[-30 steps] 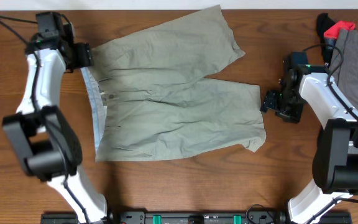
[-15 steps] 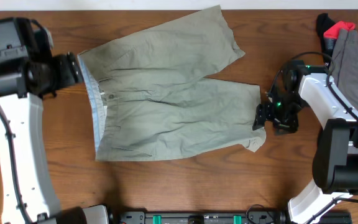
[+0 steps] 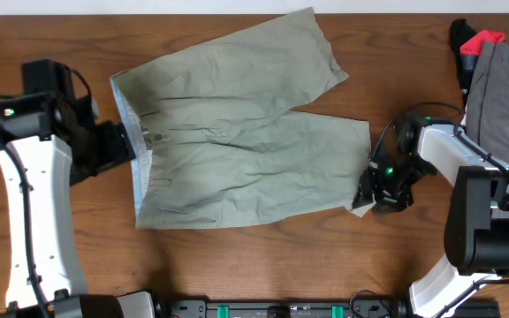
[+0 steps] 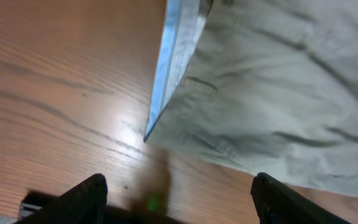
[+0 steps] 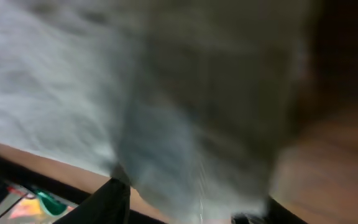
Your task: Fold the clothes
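The khaki shorts (image 3: 246, 141) lie flat in the middle of the table, with the pale blue waistband lining (image 3: 132, 141) at the left and both legs pointing right. My left gripper (image 3: 117, 148) is open and empty just left of the waistband. In the left wrist view its fingers (image 4: 179, 202) are spread wide over bare wood, short of the waistband's corner (image 4: 151, 134). My right gripper (image 3: 371, 187) is at the near leg's hem corner. In the blurred right wrist view its fingers (image 5: 185, 211) stand apart with the shorts' fabric (image 5: 185, 124) between them.
A darker grey garment (image 3: 506, 97) and a black and red cloth (image 3: 475, 42) lie at the far right, behind the right arm. The wooden table (image 3: 263, 265) ends at its far edge just above the shorts.
My left gripper has moved from the far left corner down along the waistband toward its middle. My right gripper has moved down and left onto the near leg's hem corner.
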`<state>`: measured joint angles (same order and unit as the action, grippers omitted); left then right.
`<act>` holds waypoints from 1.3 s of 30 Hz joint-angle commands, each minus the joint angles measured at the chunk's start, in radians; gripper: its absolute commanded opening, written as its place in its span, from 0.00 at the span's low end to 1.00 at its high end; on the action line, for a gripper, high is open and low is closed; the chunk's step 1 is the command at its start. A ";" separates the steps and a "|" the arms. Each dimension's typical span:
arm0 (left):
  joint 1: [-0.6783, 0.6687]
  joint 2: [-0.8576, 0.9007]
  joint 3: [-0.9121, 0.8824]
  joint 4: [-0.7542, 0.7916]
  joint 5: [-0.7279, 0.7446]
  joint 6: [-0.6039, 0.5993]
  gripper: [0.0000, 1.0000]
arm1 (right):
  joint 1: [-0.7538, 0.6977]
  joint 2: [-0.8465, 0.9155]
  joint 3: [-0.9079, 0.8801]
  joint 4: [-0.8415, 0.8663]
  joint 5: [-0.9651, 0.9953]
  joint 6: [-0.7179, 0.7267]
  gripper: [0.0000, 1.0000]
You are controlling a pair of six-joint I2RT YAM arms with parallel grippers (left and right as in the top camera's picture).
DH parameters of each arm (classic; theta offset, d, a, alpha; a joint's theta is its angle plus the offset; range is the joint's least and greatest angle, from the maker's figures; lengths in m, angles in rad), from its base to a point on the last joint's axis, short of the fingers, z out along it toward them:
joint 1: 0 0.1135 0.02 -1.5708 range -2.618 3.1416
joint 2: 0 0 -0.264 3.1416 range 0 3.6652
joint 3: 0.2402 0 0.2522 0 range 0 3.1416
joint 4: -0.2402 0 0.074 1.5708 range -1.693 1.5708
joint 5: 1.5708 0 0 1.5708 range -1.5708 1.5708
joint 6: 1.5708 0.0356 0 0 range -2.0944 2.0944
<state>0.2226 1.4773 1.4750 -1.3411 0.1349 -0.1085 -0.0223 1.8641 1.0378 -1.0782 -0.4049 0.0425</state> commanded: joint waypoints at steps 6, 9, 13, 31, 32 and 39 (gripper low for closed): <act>0.006 0.017 -0.218 0.112 0.016 -0.036 0.77 | -0.004 -0.013 -0.011 0.183 -0.056 -0.005 0.29; 0.006 0.017 -0.256 0.121 0.027 -0.036 0.77 | -0.005 -0.013 -0.002 0.190 0.026 0.005 0.26; 0.006 0.018 -0.291 0.143 0.042 -0.037 0.77 | -0.006 -0.014 0.019 0.185 0.042 0.004 0.14; -0.004 0.019 -0.379 0.145 0.262 -0.044 0.77 | -0.044 -0.145 0.275 -0.112 0.327 0.029 0.05; -0.010 0.019 -0.404 0.159 0.274 -0.044 0.76 | -0.044 -0.145 0.275 -0.112 0.324 0.032 0.05; -0.108 0.019 -0.636 0.296 0.400 -0.090 0.66 | -0.043 -0.145 0.275 -0.112 0.322 0.031 0.06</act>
<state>0.1524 1.4872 0.8986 -1.0611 0.4583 -0.1608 -0.0559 1.7267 1.3071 -1.1889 -0.1070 0.0536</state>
